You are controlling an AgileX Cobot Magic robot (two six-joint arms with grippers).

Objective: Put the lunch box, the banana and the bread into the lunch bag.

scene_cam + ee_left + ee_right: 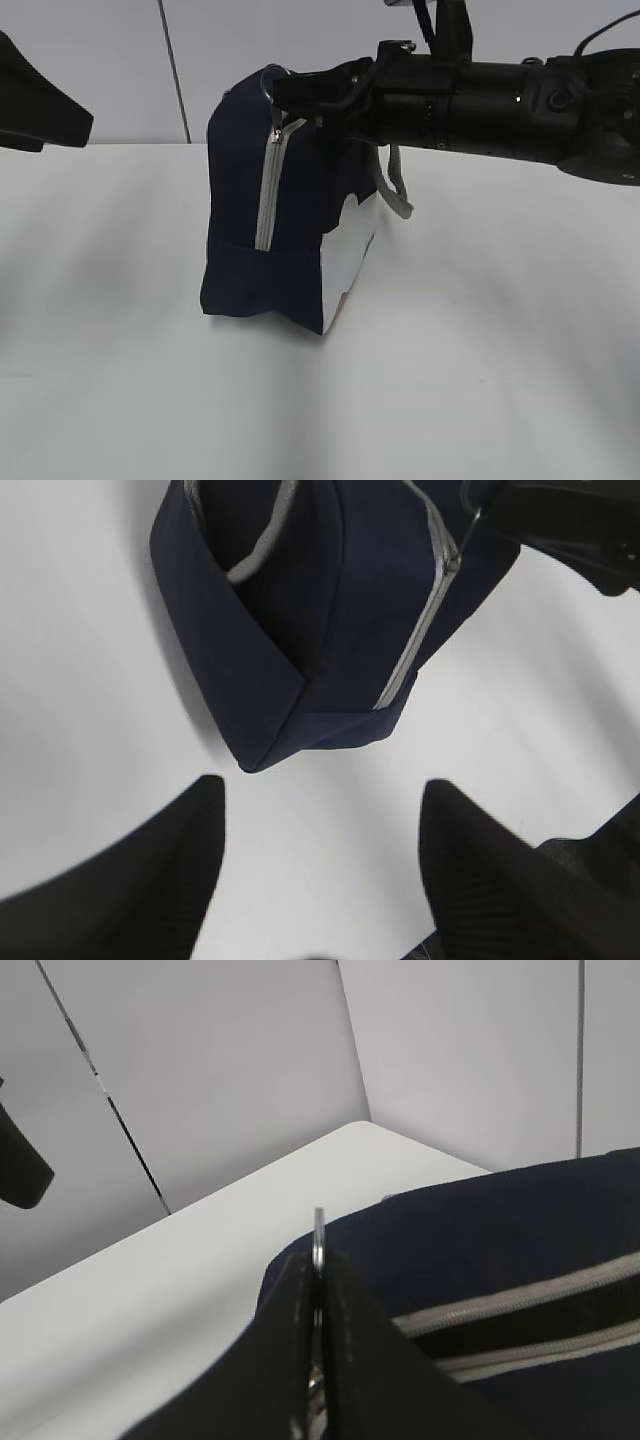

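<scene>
The navy lunch bag [250, 200] stands on the white table, its white side panel facing front right and its grey zipper [268, 190] running down the near end. It also shows in the left wrist view [330, 610] and the right wrist view [480, 1250]. My right gripper [282, 92] reaches in from the right at the bag's top corner and is shut on the zipper's ring pull [319, 1235]. My left gripper [322, 785] is open and empty above the bare table, short of the bag's corner. The lunch box, the banana and the bread are out of view.
A grey webbing handle [400, 190] hangs down the bag's right side. The left arm's dark body [40, 110] sits at the far left edge. A pale panelled wall [120, 60] stands behind the table.
</scene>
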